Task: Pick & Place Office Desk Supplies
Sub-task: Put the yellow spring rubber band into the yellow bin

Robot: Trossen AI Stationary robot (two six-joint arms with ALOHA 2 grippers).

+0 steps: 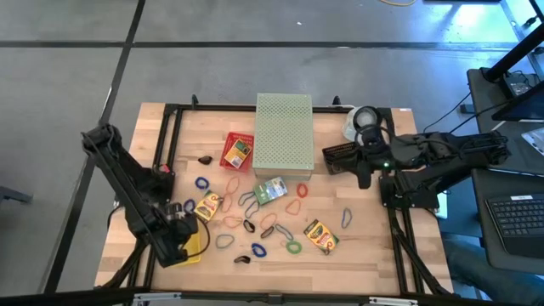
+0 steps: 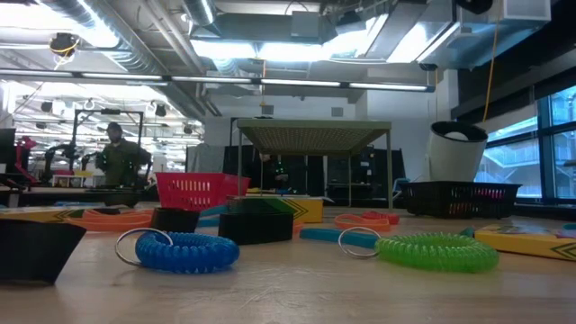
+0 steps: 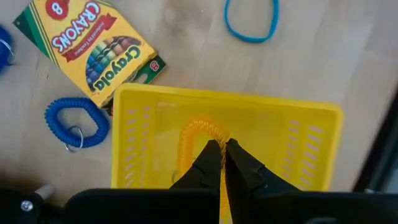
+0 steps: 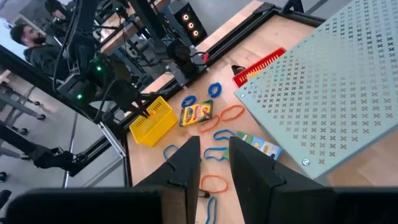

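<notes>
My left gripper points down over a yellow basket near the table's front left corner, shut on an orange coil loop. My right gripper hangs open high over the table's right side, beside the pale green perforated box, with nothing between its fingers. Crayon boxes, coloured rubber bands and small black clips lie scattered flat on the wood. My left gripper pinches one end of the orange coil loop between its two fingertips, coming from above and pointing down. The loop arcs out from the fingertips and hangs inside the yellow basket. Whether its lower end touches the basket floor I cannot tell.
A blue coil loop, a crayon box and a blue band lie just beside the yellow basket. A red basket and a black basket stand farther back. The table frame's black rails run along the edges.
</notes>
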